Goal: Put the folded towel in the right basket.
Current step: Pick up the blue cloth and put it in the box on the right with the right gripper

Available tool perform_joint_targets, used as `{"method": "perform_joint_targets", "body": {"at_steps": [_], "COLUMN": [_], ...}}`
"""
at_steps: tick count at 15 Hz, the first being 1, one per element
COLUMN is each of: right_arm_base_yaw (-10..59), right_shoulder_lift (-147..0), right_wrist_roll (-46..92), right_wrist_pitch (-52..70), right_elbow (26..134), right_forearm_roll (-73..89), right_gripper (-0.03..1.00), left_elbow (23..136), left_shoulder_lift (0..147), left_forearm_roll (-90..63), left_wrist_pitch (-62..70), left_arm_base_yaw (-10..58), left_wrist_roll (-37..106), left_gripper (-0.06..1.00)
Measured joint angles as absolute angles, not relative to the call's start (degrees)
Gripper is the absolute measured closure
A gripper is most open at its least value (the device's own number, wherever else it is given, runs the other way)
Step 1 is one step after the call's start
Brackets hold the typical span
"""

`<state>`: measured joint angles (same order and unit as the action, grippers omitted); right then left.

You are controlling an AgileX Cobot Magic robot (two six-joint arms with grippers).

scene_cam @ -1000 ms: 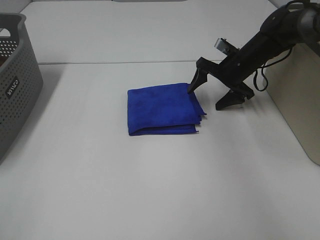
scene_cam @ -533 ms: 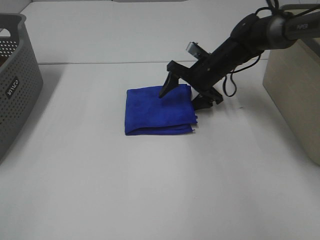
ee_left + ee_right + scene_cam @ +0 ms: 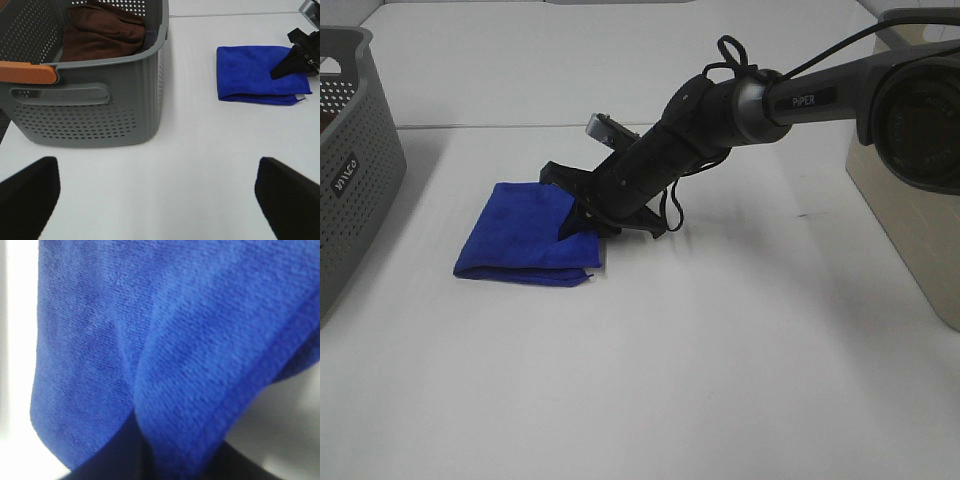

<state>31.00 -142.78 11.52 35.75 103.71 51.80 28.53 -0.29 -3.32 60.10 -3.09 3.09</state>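
A white tabletop (image 3: 720,380) with the job half set up: the folded blue towel (image 3: 515,240) lies flat between the two baskets. It sits near the perforated grey basket (image 3: 350,180) on the left and well apart from the beige right basket (image 3: 905,235), where it belongs.

The right arm (image 3: 720,110) reaches across the middle, its hand (image 3: 563,202) set on the towel's edge nearest the beige basket. The fingers seem to straddle that edge, one on top of the cloth. They are pinching it, not only pressing on it.

The biggest risk, as I judge it, is the long carry to the right basket. A grip on a single edge could let the towel swing, come unfolded, or catch on the basket wall and land short. Next, if the fingers slide instead of holding, the cloth could be pushed on toward the grey basket, the wrong one. Should they have caught only the top layer, the fold would open on the lift. A smaller worry is the black cable (image 3: 672,205) looping off the arm low over the tabletop, which might drag.

The count:
- **Tabletop:** one.
- **Baskets:** two, one grey and one beige.
- **Arm in full view:** one.
- **Towels:** two, the blue one and a brown towel (image 3: 102,32) inside the grey basket.
- **Hands:** two. The left hand (image 3: 156,167) hangs spread wide and empty, near the grey basket.
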Motion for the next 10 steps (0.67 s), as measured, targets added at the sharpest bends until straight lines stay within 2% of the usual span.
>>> {"method": "perform_joint_targets", "body": {"at_steps": [5, 10], "right_arm_base_yaw": [29.34, 20.17], "right_shoulder_lift": [-141.06, -125.71], "right_wrist_roll": [12.49, 12.15], "right_wrist_pitch": [41.83, 54.2], "right_elbow": [104.91, 111.5], "right_forearm_roll": [52.54, 46.12], "right_gripper": [0.83, 0.83], "left_elbow": [28.53, 28.53], "left_shoulder_lift": [-0.29, -0.29], "left_forearm_roll": [-3.21, -3.09], "left_wrist_pitch": [60.1, 60.1], "left_arm_base_yaw": [-3.09, -3.09], "left_wrist_roll": [3.09, 3.09], "left_gripper": [-0.04, -0.04]}}
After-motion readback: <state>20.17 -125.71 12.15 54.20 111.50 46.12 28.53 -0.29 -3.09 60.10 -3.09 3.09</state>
